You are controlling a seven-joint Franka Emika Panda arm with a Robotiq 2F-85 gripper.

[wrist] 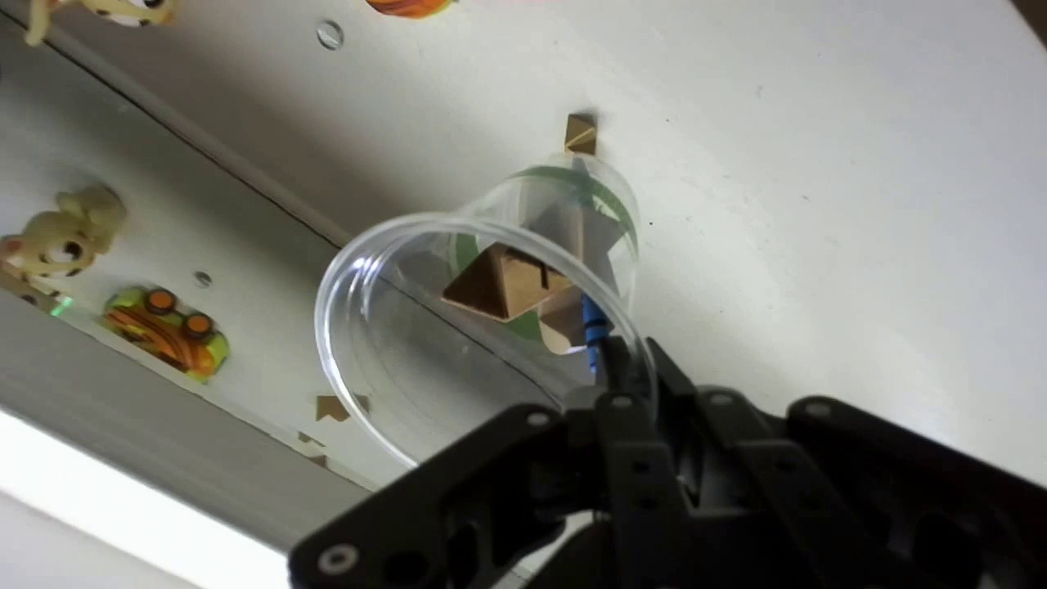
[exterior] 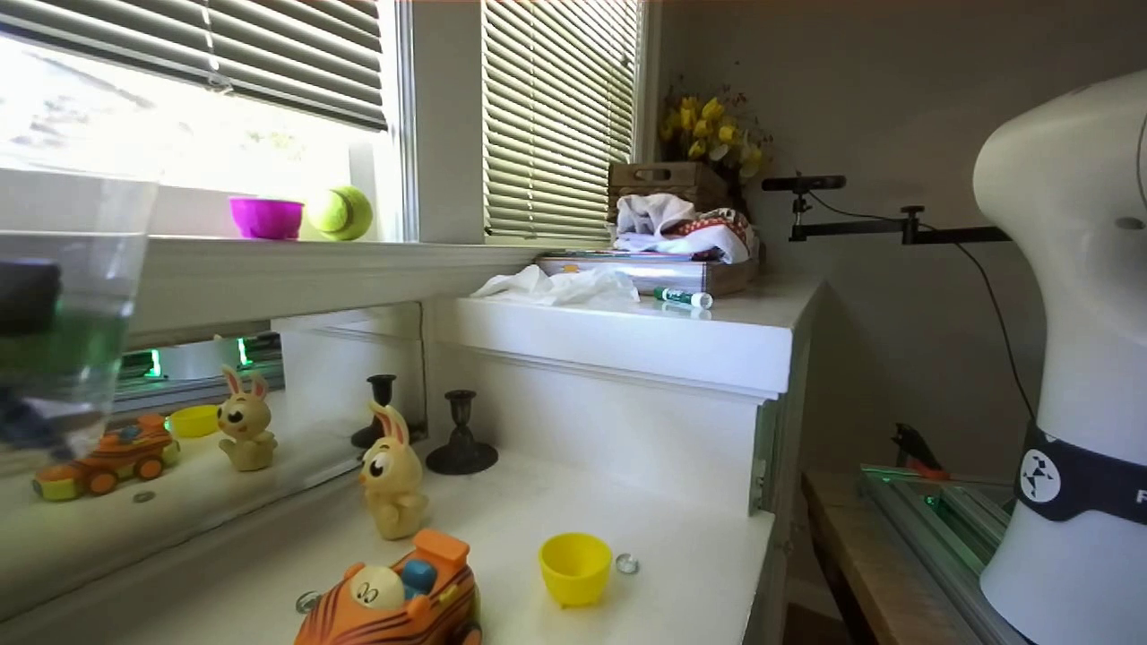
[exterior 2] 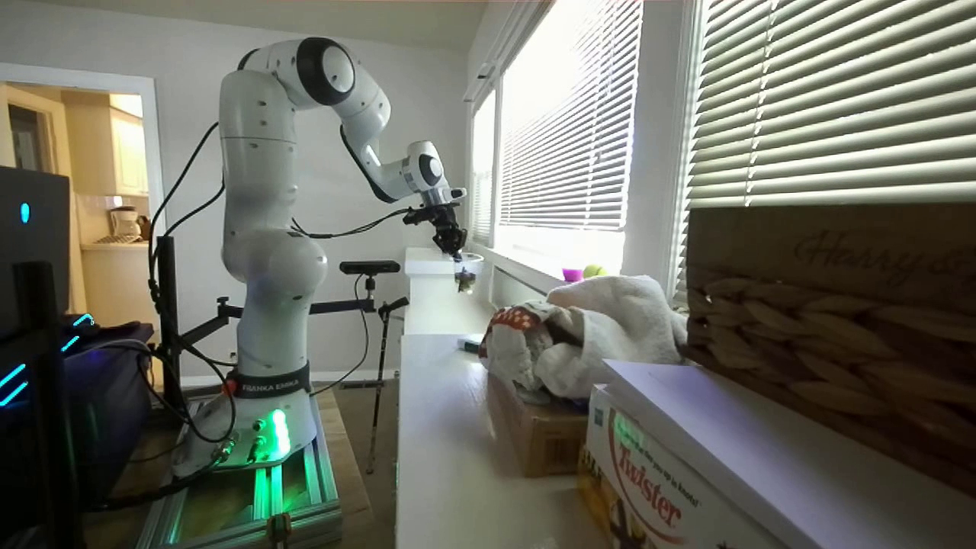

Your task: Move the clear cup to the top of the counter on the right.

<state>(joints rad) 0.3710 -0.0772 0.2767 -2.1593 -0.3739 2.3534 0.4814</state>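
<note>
The clear cup [wrist: 483,229] is see-through with a wide rim in the wrist view. My gripper [wrist: 634,360] is shut on its rim and wall, one finger inside and one outside. Brown folded pieces and a blue crayon-like stick appear inside it. In an exterior view the cup [exterior: 99,296] is at the left edge, raised and partly cut off, with a dark fingertip showing. In another exterior view the cup [exterior 2: 474,265] hangs below the gripper [exterior 2: 455,248] beside the window. The tall white counter [exterior: 618,345] stands apart from the cup; its top [exterior 2: 450,435] also shows there.
The lower worktop [exterior: 529,502] holds a yellow cup [exterior: 575,569], an orange toy car [exterior: 394,600], a rabbit toy [exterior: 392,484] and a black candlestick [exterior: 461,439]. On the counter lie tissue [exterior: 564,285], a green marker [exterior: 683,297], boxes and cloth [exterior: 681,228]. A magenta bowl [exterior: 267,218] sits on the sill.
</note>
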